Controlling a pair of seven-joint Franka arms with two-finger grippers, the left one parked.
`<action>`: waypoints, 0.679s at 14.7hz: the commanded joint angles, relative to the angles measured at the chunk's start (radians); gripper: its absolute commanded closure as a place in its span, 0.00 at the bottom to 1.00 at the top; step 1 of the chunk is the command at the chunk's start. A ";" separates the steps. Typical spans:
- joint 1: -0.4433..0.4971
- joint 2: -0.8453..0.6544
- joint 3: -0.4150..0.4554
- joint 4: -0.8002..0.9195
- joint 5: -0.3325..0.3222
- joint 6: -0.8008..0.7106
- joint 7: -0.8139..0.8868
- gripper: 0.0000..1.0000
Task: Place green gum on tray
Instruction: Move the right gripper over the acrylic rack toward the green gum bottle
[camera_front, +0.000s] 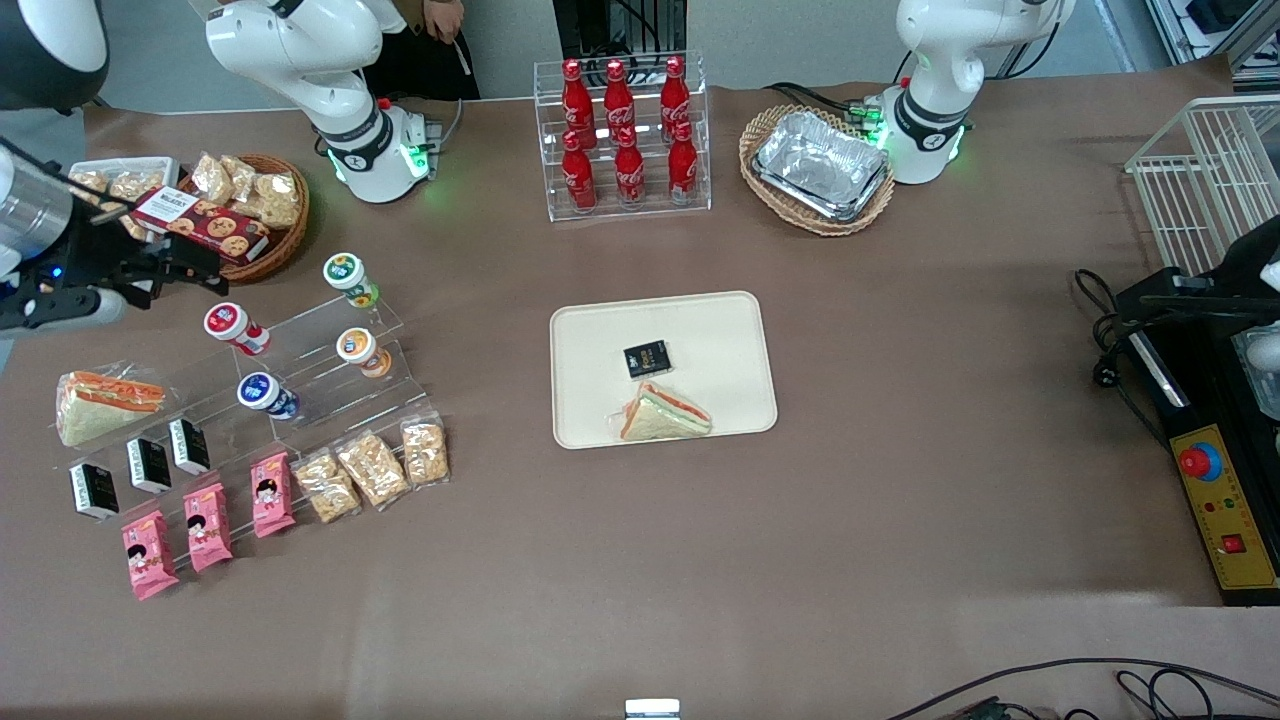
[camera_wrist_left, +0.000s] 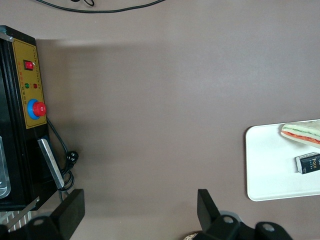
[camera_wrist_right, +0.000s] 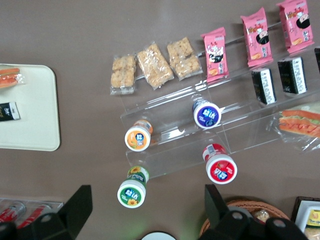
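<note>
The green gum (camera_front: 348, 277) is a small white bottle with a green-rimmed lid. It stands on the top step of a clear acrylic stand, farther from the front camera than the other bottles. It also shows in the right wrist view (camera_wrist_right: 132, 191). The cream tray (camera_front: 720, 330) lies mid-table and holds a sandwich (camera_front: 665, 413) and a black packet (camera_front: 647, 359); its edge shows in the right wrist view (camera_wrist_right: 35, 115) and the left wrist view (camera_wrist_left: 267, 165). My right gripper (camera_front: 195, 268) hangs open and empty above the table beside the gum, toward the working arm's end; the right wrist view (camera_wrist_right: 147, 210) shows the gum between its spread fingers, well below them.
On the stand are red-lidded (camera_front: 232, 327), orange-lidded (camera_front: 360, 350) and blue-lidded (camera_front: 265, 393) bottles, with snack packs nearer the camera. A wicker snack basket (camera_front: 250, 205) sits close under the gripper. A cola rack (camera_front: 625, 135) and a foil tray in a basket (camera_front: 820, 165) stand near the robot bases.
</note>
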 joint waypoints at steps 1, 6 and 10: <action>0.008 -0.205 0.010 -0.295 -0.013 0.159 0.061 0.00; 0.028 -0.302 0.047 -0.464 -0.015 0.236 0.155 0.00; 0.031 -0.325 0.064 -0.545 -0.013 0.289 0.158 0.00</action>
